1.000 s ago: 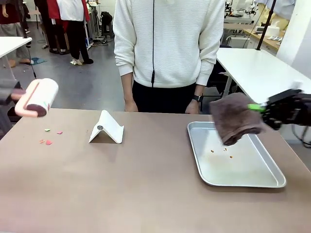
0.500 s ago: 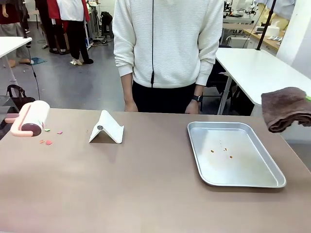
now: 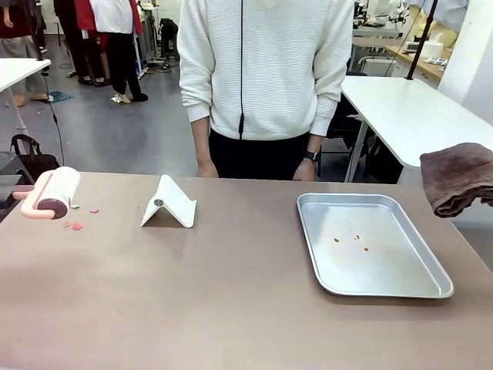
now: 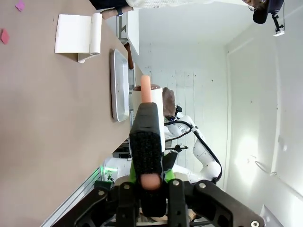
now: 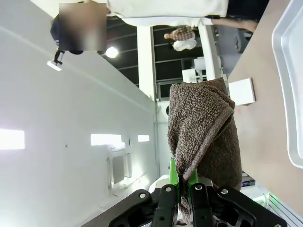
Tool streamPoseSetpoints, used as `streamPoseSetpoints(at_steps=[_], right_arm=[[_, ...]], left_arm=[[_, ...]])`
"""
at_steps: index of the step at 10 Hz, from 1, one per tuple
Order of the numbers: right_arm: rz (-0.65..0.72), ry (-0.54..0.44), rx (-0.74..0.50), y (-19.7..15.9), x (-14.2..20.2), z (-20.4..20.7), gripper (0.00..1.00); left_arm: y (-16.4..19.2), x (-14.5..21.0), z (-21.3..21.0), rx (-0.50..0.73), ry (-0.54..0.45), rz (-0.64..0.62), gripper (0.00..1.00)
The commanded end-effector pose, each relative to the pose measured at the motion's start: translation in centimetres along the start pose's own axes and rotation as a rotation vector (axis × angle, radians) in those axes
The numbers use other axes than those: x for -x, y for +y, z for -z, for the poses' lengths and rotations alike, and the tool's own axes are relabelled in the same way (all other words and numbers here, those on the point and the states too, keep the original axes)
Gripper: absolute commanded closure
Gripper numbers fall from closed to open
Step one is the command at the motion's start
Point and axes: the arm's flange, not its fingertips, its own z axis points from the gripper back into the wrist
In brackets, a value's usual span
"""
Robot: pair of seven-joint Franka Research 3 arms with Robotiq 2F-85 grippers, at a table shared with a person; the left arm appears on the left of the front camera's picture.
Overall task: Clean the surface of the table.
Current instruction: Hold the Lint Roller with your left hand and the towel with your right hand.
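The taupe-brown table [image 3: 231, 293] carries a few pink and green scraps [image 3: 76, 224] near its left end. Just above them hangs a lint roller [image 3: 55, 192] with a white roll and a pink handle. My left gripper [image 4: 147, 142] is shut on that pink handle [image 4: 146, 89], with the table [image 4: 47, 123] running along the left of the left wrist view. Off the table's right end hangs a folded brown towel [image 3: 460, 178]. My right gripper [image 5: 182, 182] is shut on the towel [image 5: 204, 137], which drapes over its fingers.
A silver tray [image 3: 416, 285] with a few crumbs [image 3: 350, 239] lies on the right half. A white folded stand [image 3: 169, 204] sits left of centre. A person in a white sweater [image 3: 266, 69] stands at the far edge, hands [image 3: 206, 168] down. A white table [image 3: 408, 108] is behind.
The lint roller came down from a raised spot at the left edge to just above the scraps. The towel swung right, from over the tray to beyond the table's right end.
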Motion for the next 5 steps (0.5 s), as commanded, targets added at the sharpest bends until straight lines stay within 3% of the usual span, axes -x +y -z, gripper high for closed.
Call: streamPoseSetpoints(at_steps=[1, 5], right_arm=[[-0.005, -0.01, -0.009, 0.22, -0.25, 0.33, 1.0], [-0.005, -0.01, -0.009, 0.22, -0.25, 0.33, 1.0]], left_arm=[[-0.42, 0.83, -0.02, 0.017, -0.007, 0.011, 0.83], [-0.42, 0.83, -0.02, 0.017, -0.007, 0.011, 0.83]])
